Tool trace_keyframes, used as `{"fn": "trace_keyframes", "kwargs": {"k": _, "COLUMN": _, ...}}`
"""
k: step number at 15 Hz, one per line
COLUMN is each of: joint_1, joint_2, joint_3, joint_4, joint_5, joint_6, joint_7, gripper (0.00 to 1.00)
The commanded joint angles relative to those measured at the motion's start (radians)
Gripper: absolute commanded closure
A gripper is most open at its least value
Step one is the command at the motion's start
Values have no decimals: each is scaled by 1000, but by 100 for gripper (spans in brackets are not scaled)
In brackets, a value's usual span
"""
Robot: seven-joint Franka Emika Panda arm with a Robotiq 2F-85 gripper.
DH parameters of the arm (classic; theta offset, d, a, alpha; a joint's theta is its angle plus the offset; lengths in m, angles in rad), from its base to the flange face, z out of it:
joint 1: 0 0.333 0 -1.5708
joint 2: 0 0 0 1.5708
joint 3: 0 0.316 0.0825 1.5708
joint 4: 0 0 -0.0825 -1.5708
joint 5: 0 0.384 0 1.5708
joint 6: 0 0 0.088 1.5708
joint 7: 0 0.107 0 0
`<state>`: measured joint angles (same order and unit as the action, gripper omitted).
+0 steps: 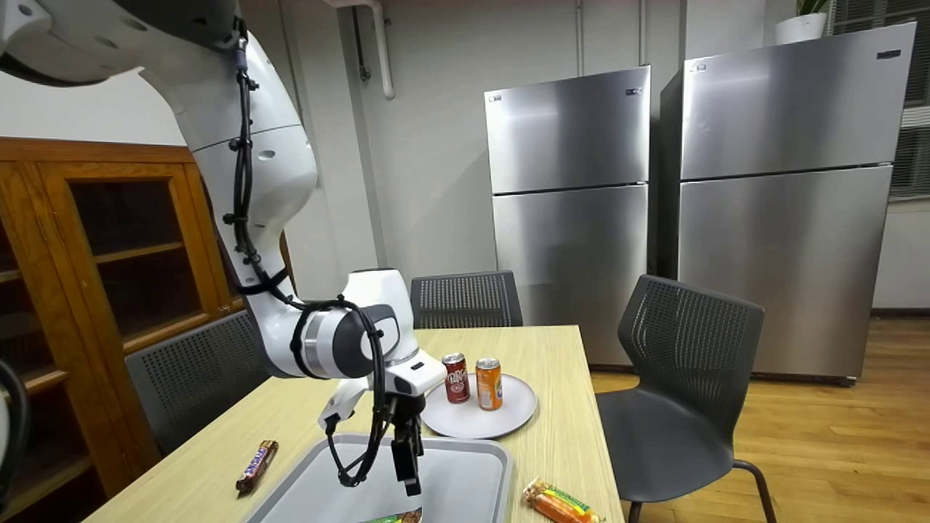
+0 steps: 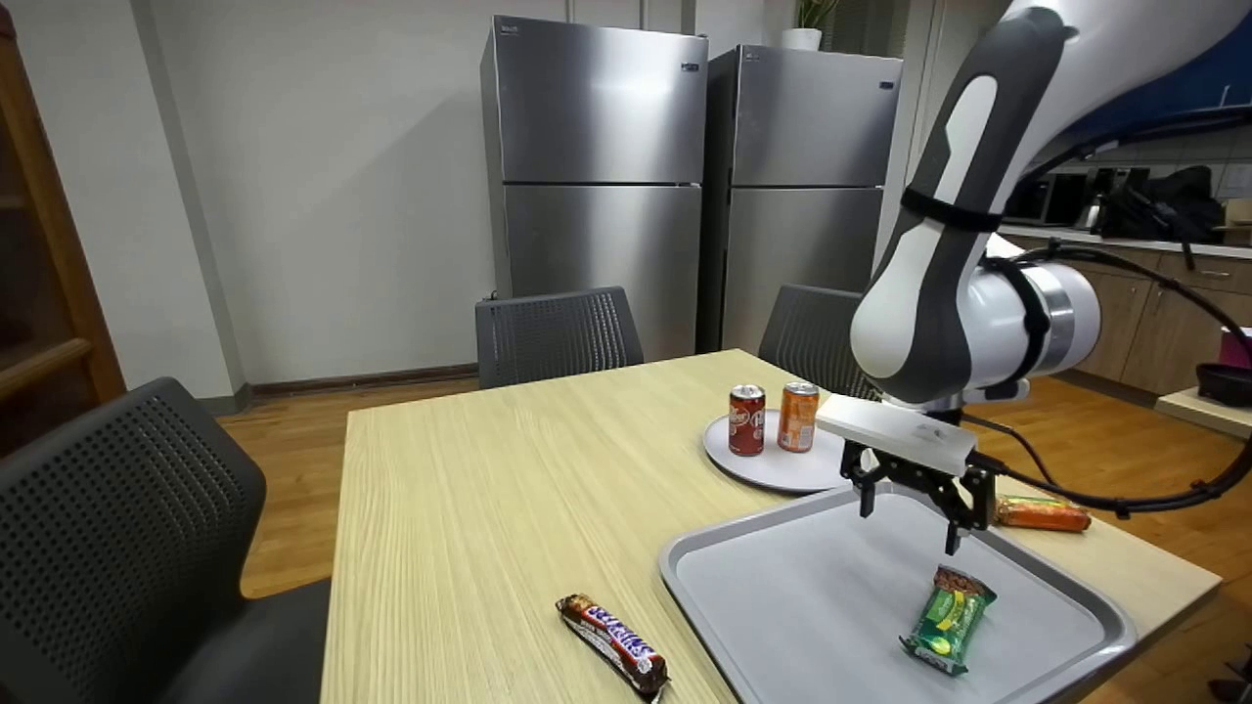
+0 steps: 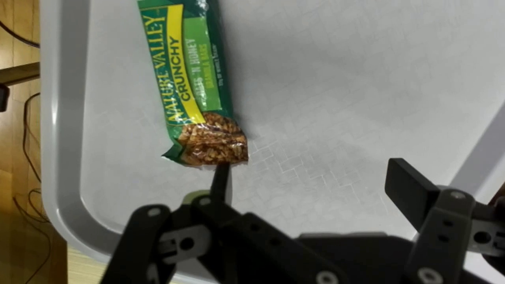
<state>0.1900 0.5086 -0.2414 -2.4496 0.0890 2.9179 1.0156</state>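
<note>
My gripper [image 3: 309, 167] is open and empty above the grey tray [image 3: 335, 90], and it shows in both exterior views [image 1: 408, 461] [image 2: 910, 528]. A green Nature Valley granola bar [image 3: 189, 67] lies flat on the tray, its brown end near one fingertip in the wrist view. In an exterior view the bar [image 2: 949, 621] lies below the fingers, apart from them. In an exterior view only the end of the bar [image 1: 399, 517] shows at the lower picture edge. A Snickers bar [image 2: 614, 643] lies on the table beside the tray. An orange-wrapped packet [image 2: 1042, 513] lies on the tray's opposite side.
A round plate [image 1: 512, 410] behind the tray holds a red Dr Pepper can [image 1: 457, 378] and an orange can [image 1: 489, 383], both upright. Dark chairs [image 1: 683, 407] [image 2: 558, 337] surround the wooden table [image 2: 489, 489]. A cable hangs in a loop beside the gripper.
</note>
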Motion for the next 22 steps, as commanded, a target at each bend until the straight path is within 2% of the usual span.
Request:
{"fn": "trace_keyframes", "kwargs": {"k": 1, "joint_1": -10, "joint_2": -48, "joint_3": -1, "joint_4": -71, "joint_5": 5, "joint_6": 47, "joint_7": -59, "gripper": 0}}
{"fn": "trace_keyframes", "kwargs": {"k": 2, "joint_1": -6, "joint_2": -40, "joint_3": -5, "joint_4": -77, "joint_5": 11, "joint_6": 70, "joint_7": -57, "gripper": 0}}
{"fn": "trace_keyframes", "kwargs": {"k": 12, "joint_1": -116, "joint_2": -34, "joint_3": 138, "joint_4": -132, "joint_5": 122, "joint_6": 66, "joint_7": -202, "gripper": 0}}
{"fn": "trace_keyframes", "kwargs": {"k": 16, "joint_1": -136, "joint_2": -32, "joint_3": 171, "joint_4": -155, "joint_5": 162, "joint_6": 75, "joint_7": -251, "gripper": 0}}
{"fn": "trace_keyframes", "kwargs": {"k": 21, "joint_1": -144, "joint_2": -41, "joint_3": 180, "joint_4": -190, "joint_5": 194, "joint_6": 116, "joint_7": -295, "gripper": 0}}
{"fn": "trace_keyframes", "kwargs": {"k": 22, "joint_1": -169, "joint_2": -47, "joint_3": 201, "joint_4": -195, "joint_5": 199, "joint_6": 113, "joint_7": -320, "gripper": 0}}
